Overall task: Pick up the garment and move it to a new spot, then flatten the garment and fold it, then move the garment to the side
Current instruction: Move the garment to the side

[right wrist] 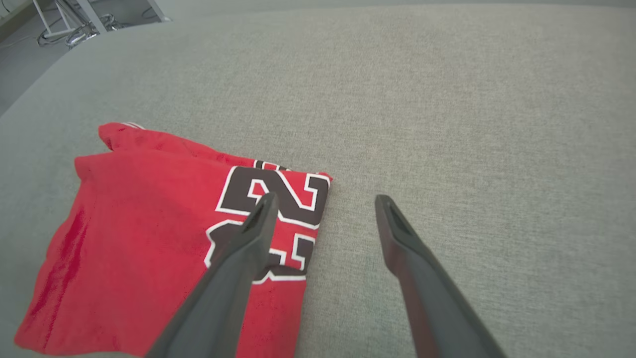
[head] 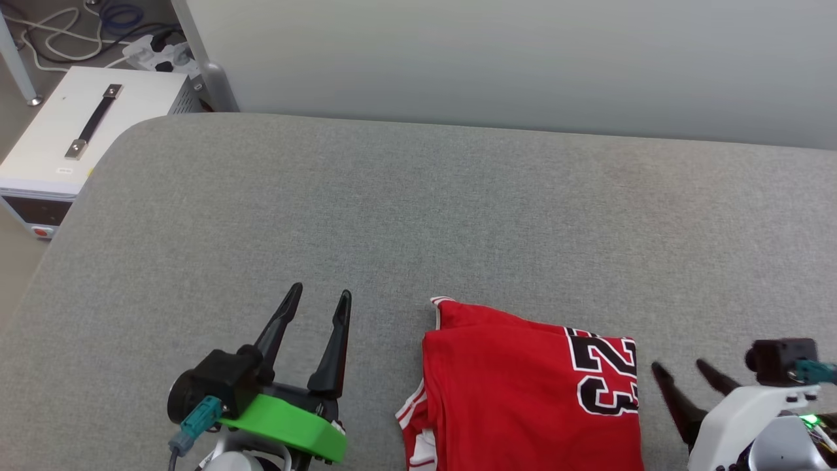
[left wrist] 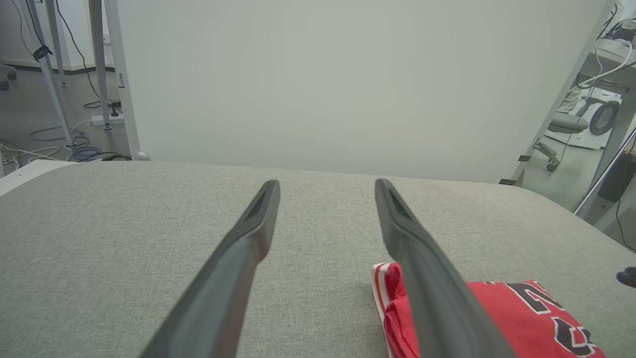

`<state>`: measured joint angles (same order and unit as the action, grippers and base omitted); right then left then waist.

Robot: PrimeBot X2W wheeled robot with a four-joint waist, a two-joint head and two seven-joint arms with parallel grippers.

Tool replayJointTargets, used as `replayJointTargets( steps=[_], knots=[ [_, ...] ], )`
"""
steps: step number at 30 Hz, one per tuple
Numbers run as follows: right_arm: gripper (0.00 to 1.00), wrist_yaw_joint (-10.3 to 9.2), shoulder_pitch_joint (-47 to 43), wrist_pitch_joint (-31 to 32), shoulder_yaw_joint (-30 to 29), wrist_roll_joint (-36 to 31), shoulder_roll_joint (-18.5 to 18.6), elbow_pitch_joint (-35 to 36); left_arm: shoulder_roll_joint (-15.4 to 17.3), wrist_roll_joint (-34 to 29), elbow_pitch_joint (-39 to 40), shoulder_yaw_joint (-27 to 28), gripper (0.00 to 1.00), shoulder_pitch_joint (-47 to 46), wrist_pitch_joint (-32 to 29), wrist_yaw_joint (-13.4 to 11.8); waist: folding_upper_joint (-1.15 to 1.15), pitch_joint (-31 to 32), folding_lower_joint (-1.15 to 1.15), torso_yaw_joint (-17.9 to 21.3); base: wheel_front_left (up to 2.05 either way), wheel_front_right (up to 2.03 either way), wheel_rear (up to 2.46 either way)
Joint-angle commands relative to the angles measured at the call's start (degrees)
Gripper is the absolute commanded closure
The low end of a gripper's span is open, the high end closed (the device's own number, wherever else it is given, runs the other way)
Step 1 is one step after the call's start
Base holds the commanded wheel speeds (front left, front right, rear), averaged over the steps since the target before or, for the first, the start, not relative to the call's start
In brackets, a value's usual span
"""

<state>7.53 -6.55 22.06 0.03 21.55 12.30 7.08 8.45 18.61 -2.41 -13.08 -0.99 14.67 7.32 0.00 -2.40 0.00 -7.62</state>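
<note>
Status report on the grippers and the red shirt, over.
Left gripper: jaws open, empty, left of garment. Right gripper: jaws open, empty, by its right edge. Garment folded on grey surface. Nothing blocking.

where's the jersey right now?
Head view: the folded red jersey lies low and right of centre on the grey fabric surface, between the left pincer and the right pincer.

Around your grey tabletop (head: 418,216)
At ten o'clock you see a white case (head: 52,150) with a black handle (head: 95,121); a power strip (head: 160,57) and cables (head: 59,29) lie at eleven.
</note>
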Motion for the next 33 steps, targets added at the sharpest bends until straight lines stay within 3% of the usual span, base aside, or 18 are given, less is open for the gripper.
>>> replayJointTargets(
  steps=[1,5,11,17,29,30,31,32,33],
  knots=[
    [0.0,-0.04,1.1,4.9,0.7,1.7,0.7,1.2,-0.2,-0.5,0.0,-0.4,0.0,0.0,0.3,0.2,0.0,-0.5,0.0,-0.3,0.0,0.0,0.0],
    [0.0,-0.04,2.3,20.4,0.5,4.9,0.4,3.5,-0.2,-0.6,0.0,-1.2,0.0,-1.0,0.3,0.2,0.0,-1.9,0.0,-1.1,0.0,0.0,0.0],
    [0.0,-0.04,4.8,32.4,-1.1,2.1,-1.6,3.6,-0.3,-0.4,-0.1,-2.1,0.0,-2.6,0.3,0.2,0.0,-4.7,0.0,-3.1,0.0,0.0,0.0],
    [0.0,-0.04,6.5,35.6,-2.2,0.1,-3.8,0.9,-0.4,-0.3,-0.4,-2.6,0.0,-4.0,0.3,0.2,0.0,-6.9,0.0,-5.2,0.0,0.0,0.0],
    [0.0,-0.04,6.9,34.0,0.9,-2.3,-5.1,-7.5,-0.6,-0.4,-0.6,-3.2,0.0,-5.3,0.3,0.2,0.0,-8.9,0.0,-7.0,0.0,0.0,0.0],
    [0.18,-0.04,6.9,33.9,1.2,-2.3,-5.1,-8.1,-0.6,-0.4,-0.6,-3.2,0.0,-5.3,0.3,0.2,0.0,-8.9,0.0,-7.0,0.0,0.0,0.0],
    [0.55,-0.04,7.0,33.7,1.5,-2.2,-5.1,-8.6,-0.6,-0.4,-0.7,-3.2,0.0,-5.3,0.3,0.2,0.0,-8.9,0.0,-6.9,0.0,0.0,0.0],
    [1.0,-0.04,7.1,33.5,1.9,-2.2,-4.9,-9.2,-0.6,-0.4,-0.7,-3.3,0.0,-5.3,0.3,0.2,0.0,-8.8,0.0,-6.9,0.0,0.0,0.0],
    [1.0,-0.04,7.2,33.2,2.5,-2.4,-4.5,-9.7,-0.5,-0.4,-0.8,-3.4,0.0,-5.3,0.3,0.2,0.0,-8.6,0.0,-6.7,0.0,0.0,0.0]
  ],
)
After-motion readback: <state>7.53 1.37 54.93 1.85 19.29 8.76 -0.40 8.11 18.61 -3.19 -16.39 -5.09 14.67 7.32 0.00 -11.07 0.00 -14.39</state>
